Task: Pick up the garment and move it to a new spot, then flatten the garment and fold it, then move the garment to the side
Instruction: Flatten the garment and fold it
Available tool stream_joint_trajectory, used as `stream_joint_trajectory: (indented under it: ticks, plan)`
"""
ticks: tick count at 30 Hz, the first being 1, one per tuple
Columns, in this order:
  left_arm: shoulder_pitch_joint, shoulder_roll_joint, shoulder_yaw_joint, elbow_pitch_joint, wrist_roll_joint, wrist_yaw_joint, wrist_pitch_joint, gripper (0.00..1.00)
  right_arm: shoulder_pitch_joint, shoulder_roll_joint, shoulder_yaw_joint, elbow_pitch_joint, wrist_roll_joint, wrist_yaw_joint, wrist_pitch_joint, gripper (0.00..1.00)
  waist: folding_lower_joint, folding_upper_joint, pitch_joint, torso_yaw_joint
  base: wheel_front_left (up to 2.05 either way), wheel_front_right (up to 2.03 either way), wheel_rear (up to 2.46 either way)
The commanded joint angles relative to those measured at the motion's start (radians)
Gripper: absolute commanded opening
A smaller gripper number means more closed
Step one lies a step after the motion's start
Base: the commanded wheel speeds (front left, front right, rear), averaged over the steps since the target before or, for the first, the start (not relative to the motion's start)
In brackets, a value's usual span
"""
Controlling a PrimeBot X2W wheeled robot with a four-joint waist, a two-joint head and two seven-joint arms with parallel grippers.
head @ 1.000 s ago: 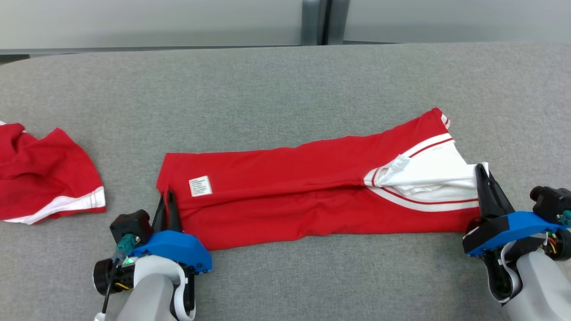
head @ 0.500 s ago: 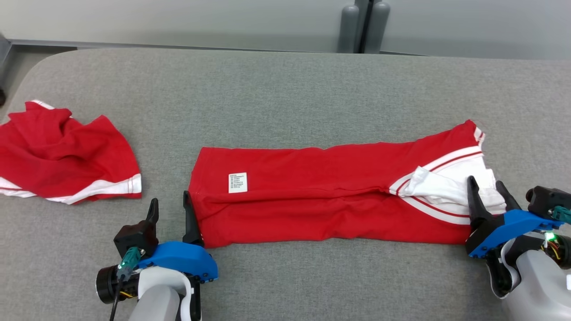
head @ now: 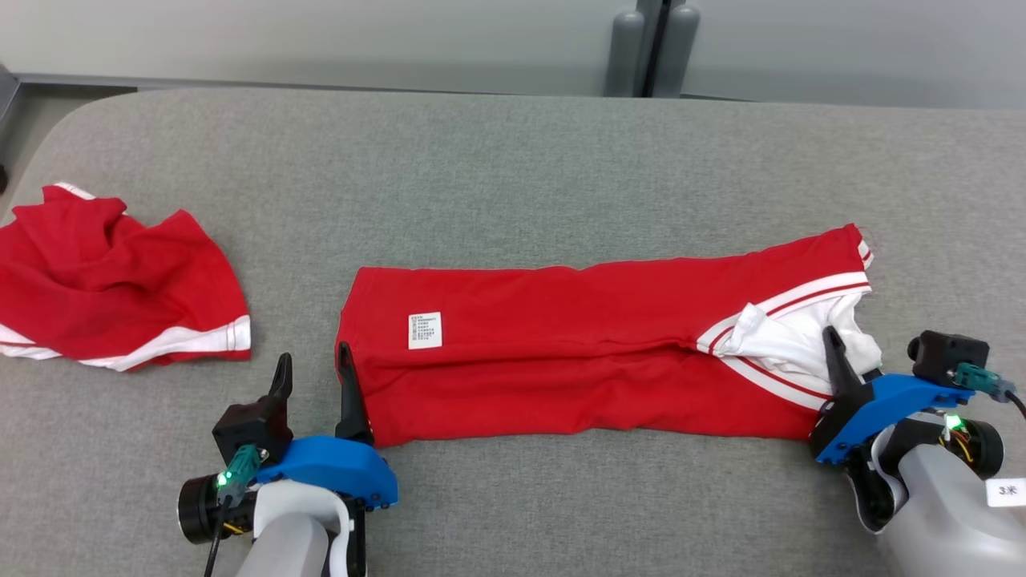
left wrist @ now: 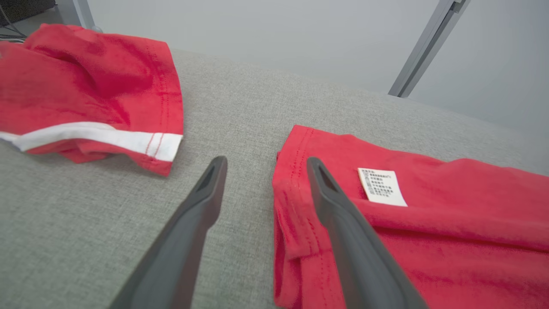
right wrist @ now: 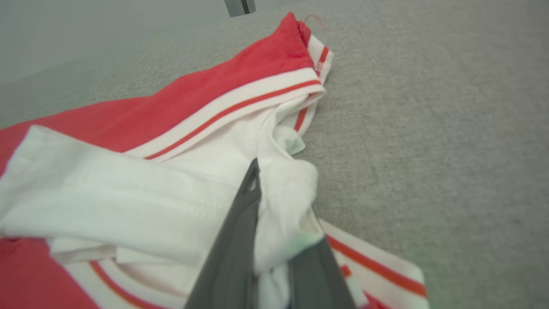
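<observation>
The garment [head: 561, 361] is red with white-striped trim and lies folded into a long band across the grey table [head: 513, 176]. A white label [head: 425, 330] shows near its left end. My left gripper [head: 313, 357] stands open at that left end. In the left wrist view its right finger hovers over the garment [left wrist: 429, 240] edge and the left gripper [left wrist: 266, 162] holds nothing. At the right end, my right gripper [head: 846, 344] is shut on the garment's white inner collar cloth. The right wrist view shows that cloth bunched between the fingers of the right gripper [right wrist: 279, 193] over the garment [right wrist: 171, 180].
A second red garment with a white stripe [head: 120, 288] lies crumpled at the table's left side, also seen as the second garment [left wrist: 85, 86] in the left wrist view. The table's far edge meets a grey wall with a post [head: 657, 48]. Bare grey surface lies beyond and before the band.
The head camera shifted after the earliest frame. My left gripper went from shut to open at the left end. My right gripper opened, then closed on the white collar cloth.
</observation>
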Motion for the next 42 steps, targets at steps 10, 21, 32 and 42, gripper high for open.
stream_joint_trajectory:
  ticks: [10, 21, 32, 42]
  plan:
    - [0.057, 0.001, 0.006, 0.013, 0.045, -0.016, -0.003, 1.0, 0.131, -0.02, -0.134, -0.205, -0.005, 0.0, -0.004, 0.0, -0.0001, 0.0, -0.099, -0.089, 0.0, 0.0, 0.0]
    - [0.098, 0.001, -0.027, 0.025, 0.037, -0.027, -0.003, 1.0, 0.232, 0.061, -0.081, -0.401, -0.014, 0.0, -0.004, 0.0, -0.0001, 0.0, -0.148, -0.096, 0.0, 0.0, 0.0]
    - [0.077, 0.0, -0.105, 0.043, 0.023, -0.029, -0.003, 1.0, 0.186, 0.111, 0.171, -0.404, 0.042, 0.0, -0.004, 0.0, -0.0001, 0.0, -0.143, 0.06, 0.0, 0.0, 0.0]
    - [0.063, 0.0, -0.213, 0.056, 0.031, -0.025, -0.003, 1.0, 0.084, 0.138, 0.249, -0.291, 0.024, 0.0, -0.004, 0.0, -0.0001, 0.0, -0.112, 0.22, 0.0, 0.0, 0.0]
